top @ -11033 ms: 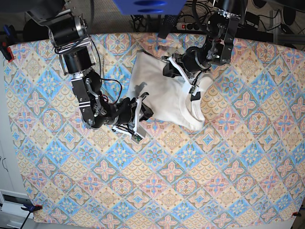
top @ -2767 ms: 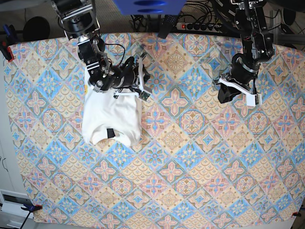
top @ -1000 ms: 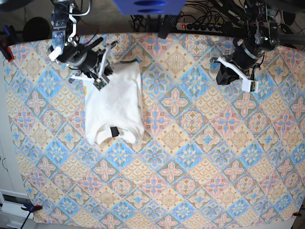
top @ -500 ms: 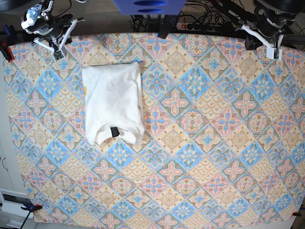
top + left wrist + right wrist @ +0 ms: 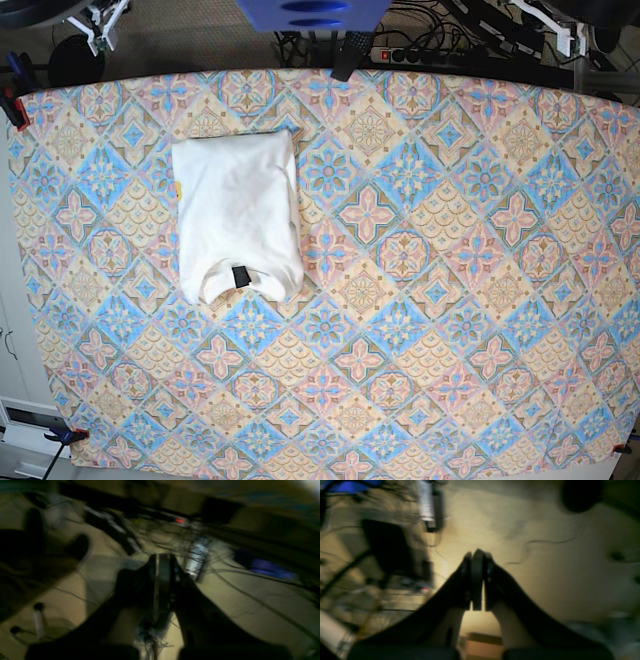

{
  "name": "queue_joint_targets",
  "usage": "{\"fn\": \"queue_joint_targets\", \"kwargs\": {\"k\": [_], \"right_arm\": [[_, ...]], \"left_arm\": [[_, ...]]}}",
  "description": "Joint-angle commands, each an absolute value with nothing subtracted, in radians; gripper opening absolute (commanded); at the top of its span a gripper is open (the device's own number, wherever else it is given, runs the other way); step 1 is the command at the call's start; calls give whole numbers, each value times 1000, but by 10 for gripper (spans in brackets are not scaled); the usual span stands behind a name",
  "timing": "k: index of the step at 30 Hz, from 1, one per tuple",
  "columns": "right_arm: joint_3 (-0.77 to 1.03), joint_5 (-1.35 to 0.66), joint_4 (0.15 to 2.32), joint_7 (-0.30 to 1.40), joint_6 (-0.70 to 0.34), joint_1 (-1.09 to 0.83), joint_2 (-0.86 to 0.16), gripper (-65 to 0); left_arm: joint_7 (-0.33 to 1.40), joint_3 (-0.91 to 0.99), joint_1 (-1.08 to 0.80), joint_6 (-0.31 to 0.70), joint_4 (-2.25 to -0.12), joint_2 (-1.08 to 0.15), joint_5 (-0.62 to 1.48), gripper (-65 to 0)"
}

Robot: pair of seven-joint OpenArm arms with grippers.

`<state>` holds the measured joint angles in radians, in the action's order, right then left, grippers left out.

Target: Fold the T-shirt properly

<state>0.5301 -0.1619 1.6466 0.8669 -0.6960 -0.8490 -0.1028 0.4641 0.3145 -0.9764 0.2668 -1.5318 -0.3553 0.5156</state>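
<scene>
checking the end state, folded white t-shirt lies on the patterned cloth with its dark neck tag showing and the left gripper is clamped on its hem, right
Not quite. The base view shows the folded white T-shirt lying free on the patterned cloth, dark neck tag showing. The left gripper is shut on nothing, off the table.

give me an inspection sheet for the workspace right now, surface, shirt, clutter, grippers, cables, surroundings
Surface: table under a patterned cloth, lying flat.
Job's things: white T-shirt folded into a rectangle, neck tag facing up, on the cloth's upper left in the base view.
Clutter: nothing seen.
Grippers: left gripper shut, holding nothing; right gripper shut, holding nothing; both off the cloth.
Cables: power strip and loose cables behind the far edge.
Surroundings: blue object at top edge; floor beyond.
</scene>
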Motion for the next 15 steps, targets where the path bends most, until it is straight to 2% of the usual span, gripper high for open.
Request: {"fn": "queue_joint_targets", "kwargs": {"k": [1, 4, 7, 11, 15], "right_arm": [[535, -151, 1612, 855, -698, -866, -113, -650], [529, -151, 1481, 783, -698, -860, -114, -650], [496, -151, 1345, 707, -698, -834, -114, -650], [433, -151, 1125, 604, -698, -769, -151, -650], [401, -151, 909, 443, -698, -702, -154, -650]], "left_arm": [[403, 288, -987, 277, -1477, -360, 496, -648], [274, 199, -926, 275, -1300, -360, 444, -648], [219, 125, -843, 275, -1125, -360, 435, -648], [90, 5, -731, 274, -909, -360, 435, -648], [-62, -143, -618, 272, -705, -357, 435, -648]]}}
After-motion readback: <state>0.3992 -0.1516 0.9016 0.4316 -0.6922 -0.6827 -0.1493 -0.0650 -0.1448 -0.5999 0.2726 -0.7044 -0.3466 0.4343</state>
